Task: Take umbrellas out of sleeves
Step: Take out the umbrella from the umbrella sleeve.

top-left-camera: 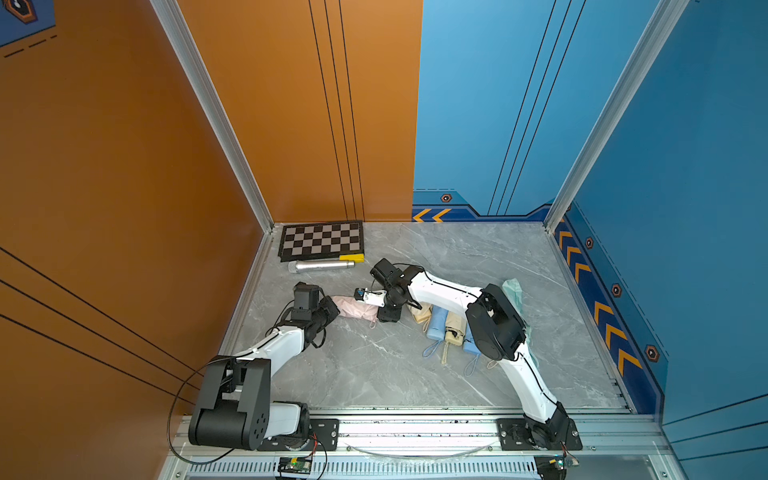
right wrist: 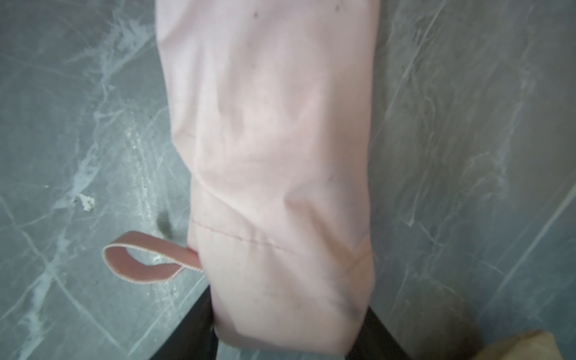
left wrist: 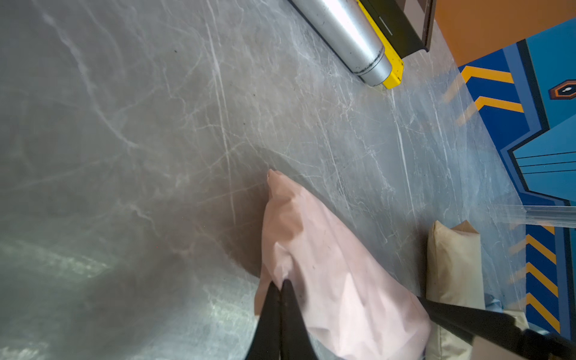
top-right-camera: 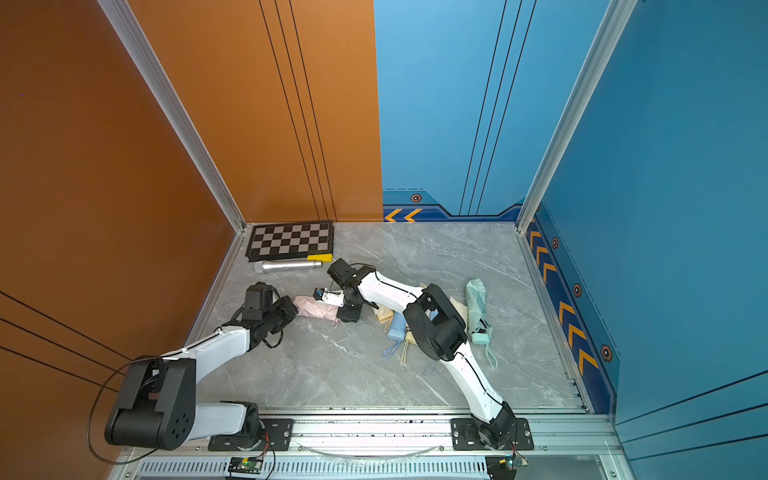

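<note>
Obs: pink sleeve [top-left-camera: 351, 309] lies on the desk [top-left-camera: 374, 374], left of centre, spanning the gap between both arms. The left fingers [left wrist: 271, 311] are pinched fully together on a fold at its closed end. The right fingers [right wrist: 193, 330] are part spread, clamping the hemmed end from both sides, where a pink loop [right wrist: 146, 265] pokes out. The cream and blue sleeves [top-left-camera: 440, 326] are heaped by the right arm.

The left arm [top-left-camera: 282, 343] stretches forward, jaws pinched fully together; the right arm [top-left-camera: 440, 289] folds inward, jaws clamped partly apart.
</note>
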`<state>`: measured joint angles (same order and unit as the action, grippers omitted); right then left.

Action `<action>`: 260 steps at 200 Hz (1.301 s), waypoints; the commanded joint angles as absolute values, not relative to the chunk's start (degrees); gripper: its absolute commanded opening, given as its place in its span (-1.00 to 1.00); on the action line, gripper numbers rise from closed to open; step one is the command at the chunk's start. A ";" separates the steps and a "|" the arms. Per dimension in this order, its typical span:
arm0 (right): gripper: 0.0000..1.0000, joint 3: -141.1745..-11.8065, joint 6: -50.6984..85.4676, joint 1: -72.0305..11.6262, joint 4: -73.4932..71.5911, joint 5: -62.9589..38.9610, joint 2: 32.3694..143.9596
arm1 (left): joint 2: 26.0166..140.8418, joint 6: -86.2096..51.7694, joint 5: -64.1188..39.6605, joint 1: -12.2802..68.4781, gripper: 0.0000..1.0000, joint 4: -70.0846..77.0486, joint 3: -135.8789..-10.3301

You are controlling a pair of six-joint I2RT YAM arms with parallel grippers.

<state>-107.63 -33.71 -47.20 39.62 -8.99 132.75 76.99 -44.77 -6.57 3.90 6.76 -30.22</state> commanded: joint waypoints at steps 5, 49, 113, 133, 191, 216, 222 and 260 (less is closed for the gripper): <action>-0.39 -109.76 -35.16 -46.70 41.46 -9.76 134.26 | 78.25 -42.73 -5.28 3.35 -1.00 6.81 -32.47; -0.42 -111.62 -35.21 -46.85 41.70 -9.89 135.40 | 79.32 -41.68 -4.85 1.90 -1.00 6.84 -33.11; -0.42 -117.68 -34.97 -46.67 42.45 -10.85 138.82 | 80.24 -39.99 -5.86 -2.18 -1.00 6.81 -34.55; -0.42 -119.44 -35.33 -46.73 42.49 -10.98 139.96 | 81.05 -39.58 -5.49 -2.96 -1.00 6.86 -35.33; -0.43 -123.62 -36.12 -46.93 43.16 -12.13 142.52 | 82.37 -39.17 -5.39 -4.82 -1.00 7.09 -36.23; -0.44 -125.51 -36.21 -47.16 43.24 -12.22 143.81 | 82.79 -38.85 -5.53 -6.03 -1.00 7.29 -36.26; -0.44 -125.91 -36.21 -47.19 43.16 -12.22 144.06 | 82.87 -38.85 -5.62 -6.36 -1.00 7.46 -36.34; -0.44 -127.77 -36.68 -47.20 43.22 -12.13 145.48 | 84.49 -38.68 -6.37 -8.06 -1.00 8.57 -36.85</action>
<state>-125.73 -35.24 -46.98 41.58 -11.79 143.76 83.24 -39.92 -6.44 -6.92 7.14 -35.07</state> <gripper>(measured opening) 0.557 0.044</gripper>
